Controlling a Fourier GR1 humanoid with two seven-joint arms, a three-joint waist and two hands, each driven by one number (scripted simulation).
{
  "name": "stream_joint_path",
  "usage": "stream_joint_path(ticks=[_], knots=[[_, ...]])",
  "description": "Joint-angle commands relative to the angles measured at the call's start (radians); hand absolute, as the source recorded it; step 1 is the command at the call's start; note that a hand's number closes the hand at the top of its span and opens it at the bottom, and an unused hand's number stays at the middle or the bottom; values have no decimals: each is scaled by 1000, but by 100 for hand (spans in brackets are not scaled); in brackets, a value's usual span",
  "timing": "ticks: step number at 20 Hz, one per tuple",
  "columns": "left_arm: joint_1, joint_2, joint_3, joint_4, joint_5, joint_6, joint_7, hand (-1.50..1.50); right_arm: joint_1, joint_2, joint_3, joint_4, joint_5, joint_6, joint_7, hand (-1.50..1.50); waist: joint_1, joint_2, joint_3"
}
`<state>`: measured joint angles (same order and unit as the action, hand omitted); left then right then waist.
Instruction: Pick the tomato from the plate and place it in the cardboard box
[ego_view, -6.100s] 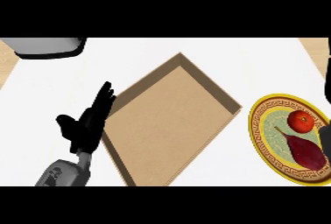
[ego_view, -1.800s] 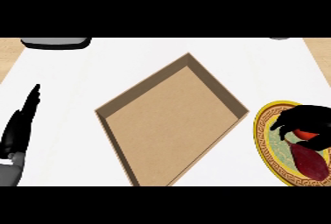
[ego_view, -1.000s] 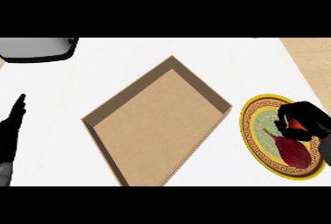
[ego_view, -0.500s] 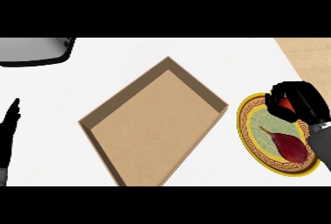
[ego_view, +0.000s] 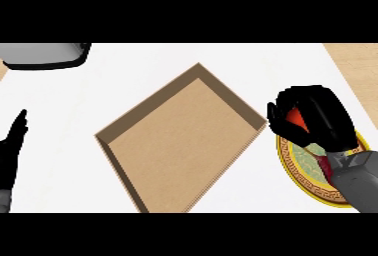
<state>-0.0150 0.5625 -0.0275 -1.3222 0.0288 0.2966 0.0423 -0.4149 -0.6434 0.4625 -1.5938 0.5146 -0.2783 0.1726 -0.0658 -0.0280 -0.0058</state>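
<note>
My right hand (ego_view: 319, 121) is curled round the red tomato (ego_view: 295, 118), of which only a patch shows between fingers and thumb. It hangs over the back rim of the yellow patterned plate (ego_view: 304, 175), just right of the cardboard box (ego_view: 181, 142). The box is a shallow open tray, turned like a diamond, with nothing inside. A dark red vegetable (ego_view: 325, 162) still lies on the plate, mostly hidden by my forearm. My left hand (ego_view: 12, 152) rests open at the view's left edge, fingers pointing up.
A grey metal vessel (ego_view: 43, 54) sits at the top left corner. The white counter ends in a wooden strip (ego_view: 360, 65) at the upper right. Bare counter lies between the box and my left hand.
My right hand closed on the tomato, lifted it off the plate and carried it up and left toward the box's right corner. The left hand stayed at the left edge.
</note>
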Motion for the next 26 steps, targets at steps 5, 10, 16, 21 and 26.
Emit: stream_joint_path(ticks=[5,10,16,21,26], knots=[[-29,-49,-44,3,-51,5,-22,0,-148,178,53,-324,72,168,530,150,56,21,3],[-109,-47,-19,30,-56,-28,3,0,-296,362,15,-164,52,223,613,150,73,28,5],[-60,-73,-25,-11,-93,-16,-3,0,-392,533,-29,203,108,114,470,150,85,31,6],[-149,-38,16,19,-85,-74,63,0,-502,619,-90,452,145,75,391,150,83,33,6],[-126,-76,23,46,-91,-68,13,0,-603,642,-62,675,154,-61,451,150,96,36,5]])
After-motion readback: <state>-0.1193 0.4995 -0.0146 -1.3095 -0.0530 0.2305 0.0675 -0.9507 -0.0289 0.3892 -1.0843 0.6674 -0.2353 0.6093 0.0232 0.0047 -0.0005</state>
